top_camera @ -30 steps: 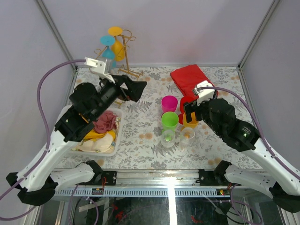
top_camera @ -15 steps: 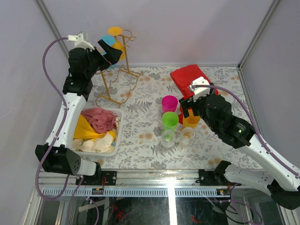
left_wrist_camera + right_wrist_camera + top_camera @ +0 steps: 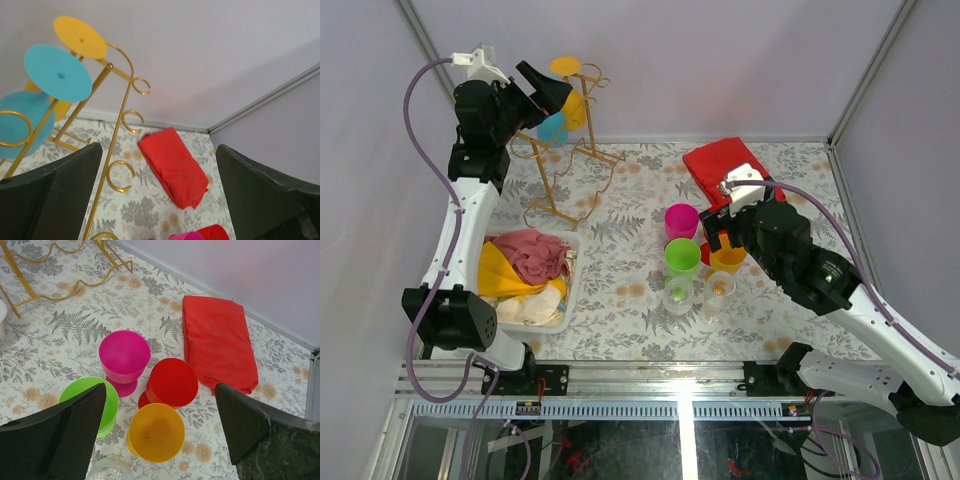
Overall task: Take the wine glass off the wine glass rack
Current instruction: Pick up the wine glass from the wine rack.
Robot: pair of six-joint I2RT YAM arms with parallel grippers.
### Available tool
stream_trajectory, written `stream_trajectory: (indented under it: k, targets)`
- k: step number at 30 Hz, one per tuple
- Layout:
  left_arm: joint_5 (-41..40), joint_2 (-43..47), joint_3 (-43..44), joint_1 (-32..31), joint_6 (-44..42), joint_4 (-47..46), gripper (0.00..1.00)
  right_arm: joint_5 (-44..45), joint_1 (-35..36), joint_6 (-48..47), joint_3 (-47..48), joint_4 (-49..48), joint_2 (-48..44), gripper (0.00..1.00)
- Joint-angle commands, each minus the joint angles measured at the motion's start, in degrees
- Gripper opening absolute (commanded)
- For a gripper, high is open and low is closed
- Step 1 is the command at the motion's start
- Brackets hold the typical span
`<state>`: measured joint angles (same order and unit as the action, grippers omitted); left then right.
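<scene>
Wine glass rack point(image 3: 108, 65) at the far left of the table point(image 3: 620, 290), upright, with scroll hooks curling off its arms. Near its top hang the blue wine glass point(image 3: 57, 72) and the yellow wine glass point(image 3: 80, 36), both inverted: round feet uppermost, long axes running down along the slanted arms, bowls opening toward the table. The left gripper point(image 3: 548, 92), raised just beside the blue glass, has its fingers spread wide around nothing. The right gripper point(image 3: 160, 385), equally wide and unladen, hovers over coloured cups point(image 3: 124, 355) near a red cloth point(image 3: 217, 340).
</scene>
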<state>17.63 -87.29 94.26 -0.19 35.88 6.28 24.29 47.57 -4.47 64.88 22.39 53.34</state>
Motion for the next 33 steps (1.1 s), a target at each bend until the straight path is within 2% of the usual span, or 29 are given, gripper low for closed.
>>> stream_trajectory:
  k: [1, 11, 21, 27, 33]
  targets:
    - [5.95, -0.26, 1.01, 0.36, -4.44, 5.58, 0.95, -0.77, 0.33, 0.5, 2.48, -2.44, 0.68, 0.97]
    - [6.46, -0.79, 4.35, -0.35, -14.25, 20.7, 0.95, -1.69, 0.33, 1.16, 2.71, -2.34, 1.02, 0.97]
    - [4.87, -6.37, 13.09, -5.64, -20.69, 32.02, 0.95, -2.2, 0.28, 3.5, 2.97, -0.94, 0.0, 0.97]
    - [3.77, -6.54, 13.89, -6.34, -20.76, 33.42, 0.95, -2.3, 0.33, 4.44, 2.87, -0.24, -0.89, 0.97]
    - [6.26, -6.32, 14.41, -6.82, -20.63, 33.77, 0.95, -2.49, 0.33, 4.64, 2.91, 0.02, -1.05, 0.97]
